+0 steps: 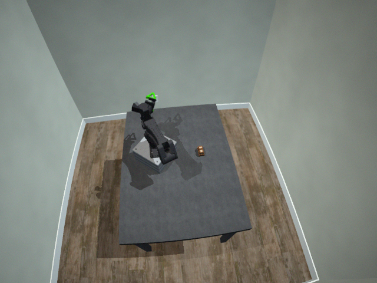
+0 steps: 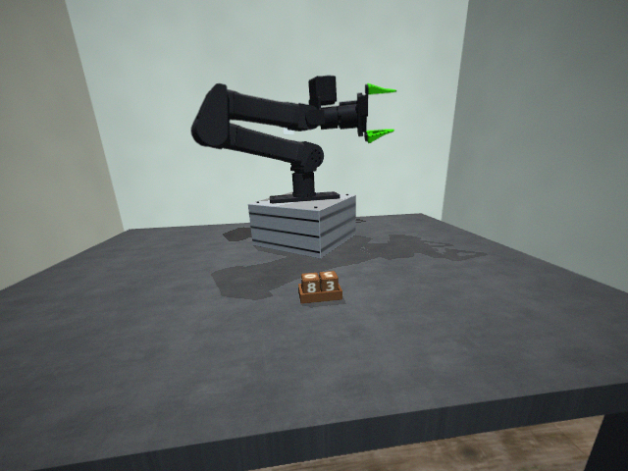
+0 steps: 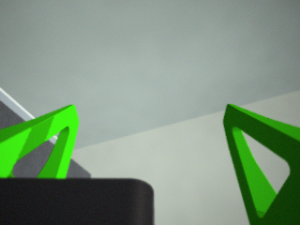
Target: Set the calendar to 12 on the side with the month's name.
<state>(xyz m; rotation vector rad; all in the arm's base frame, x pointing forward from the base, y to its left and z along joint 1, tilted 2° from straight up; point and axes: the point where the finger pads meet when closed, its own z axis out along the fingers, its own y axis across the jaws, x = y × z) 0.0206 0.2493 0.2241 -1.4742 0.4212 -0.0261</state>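
Tray: the small brown tray (image 1: 202,154) (image 2: 321,295) is sitting flat on the dark tabletop (image 1: 182,201) (image 2: 324,354), nearest the exterior view, in front of the pale block.
Cubes: two brown cubes are standing side by side in the tray; in the exterior view the left cube (image 2: 310,283) is showing an upright 8 and the right cube (image 2: 329,282) an upright 3 toward the viewer.
Cube tops: the left one is bearing a 0, while the right one's mark is too small to read surely.
Block: a pale, dark-striped block (image 1: 141,150) (image 2: 286,231) is carrying the arm's foot.
Arm: the black arm (image 1: 154,131) (image 2: 268,111) is folding back over itself above the block and reaching away from the tray.
End effector: the end effector (image 1: 152,102) (image 2: 394,111) (image 3: 150,112) is spreading its green fingers fully wide, holding nothing and touching nothing, well apart from the cubes.
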